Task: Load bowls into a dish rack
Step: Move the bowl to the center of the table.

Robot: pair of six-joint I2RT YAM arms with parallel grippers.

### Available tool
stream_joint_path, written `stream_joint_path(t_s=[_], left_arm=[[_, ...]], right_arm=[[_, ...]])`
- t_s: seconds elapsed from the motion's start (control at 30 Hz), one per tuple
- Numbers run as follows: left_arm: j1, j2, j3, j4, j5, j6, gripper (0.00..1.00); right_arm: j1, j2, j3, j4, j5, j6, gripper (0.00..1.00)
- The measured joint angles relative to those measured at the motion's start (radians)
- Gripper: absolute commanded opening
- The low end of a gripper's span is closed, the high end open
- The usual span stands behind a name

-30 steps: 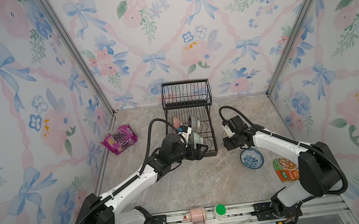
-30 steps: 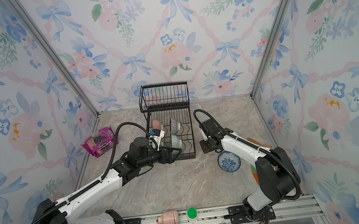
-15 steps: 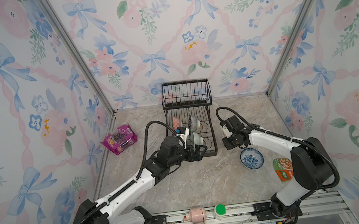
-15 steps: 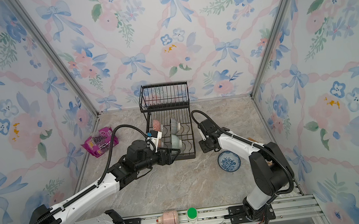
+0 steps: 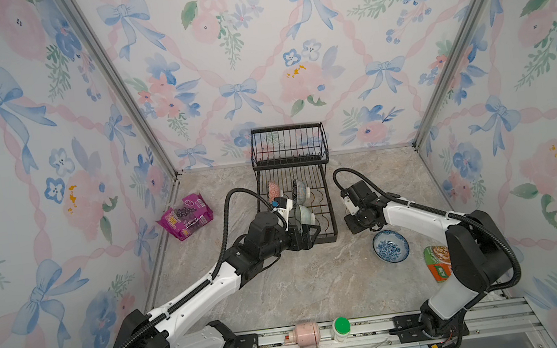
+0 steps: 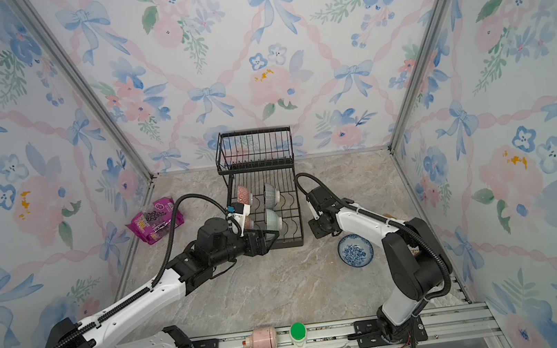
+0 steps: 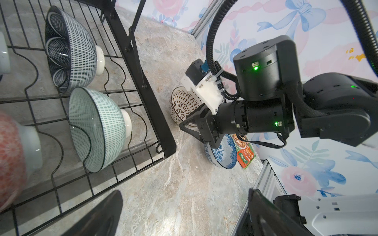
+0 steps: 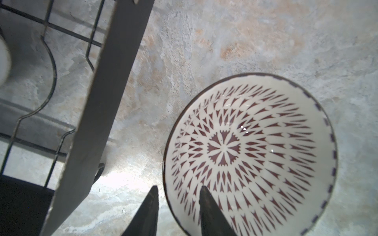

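Observation:
The black dish rack (image 5: 286, 128) stands at the back middle in both top views. Its lower tier holds four bowls on edge: two red-patterned ones (image 7: 10, 159), a dark blue petal one (image 7: 69, 49) and a pale mint one (image 7: 98, 128). My left gripper (image 7: 184, 194) is open and empty above the table, by the rack's front edge (image 5: 328, 239). Right of the rack, a white bowl with a dark lattice (image 8: 251, 151) sits upright. My right gripper (image 8: 178, 188) straddles its rim, one finger inside and one outside, with a small gap still showing. A blue floral bowl (image 5: 390, 246) lies nearer the front right.
A purple snack packet (image 5: 186, 217) lies by the left wall. A green and orange packet (image 5: 438, 263) sits by the right arm's base. A pink bottle (image 5: 305, 334) and a green-capped jar (image 5: 341, 325) rest on the front rail. Flowered walls close three sides.
My right gripper's jaws have narrowed around the lattice bowl's rim. My left gripper has drawn back a little from the mint bowl in the rack, still open.

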Motion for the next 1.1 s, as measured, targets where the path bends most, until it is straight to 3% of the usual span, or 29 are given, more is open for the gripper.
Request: stream_joint_path(t_s=[0.33, 0.5, 1.1], left_arm=[[0.0, -0.015, -0.002, -0.002, -0.01, -0.001, 0.98], [0.0, -0.021, -0.002, -0.002, -0.01, -0.004, 0.98], [0.0, -0.024, -0.002, -0.001, -0.01, -0.015, 0.98]], right_arm=[[0.014, 0.032, 0.011, -0.003, 0.021, -0.001, 0.31], [0.014, 0.032, 0.012, -0.002, 0.029, -0.008, 0.2], [0.029, 0.032, 0.028, -0.003, 0.031, -0.034, 0.1]])
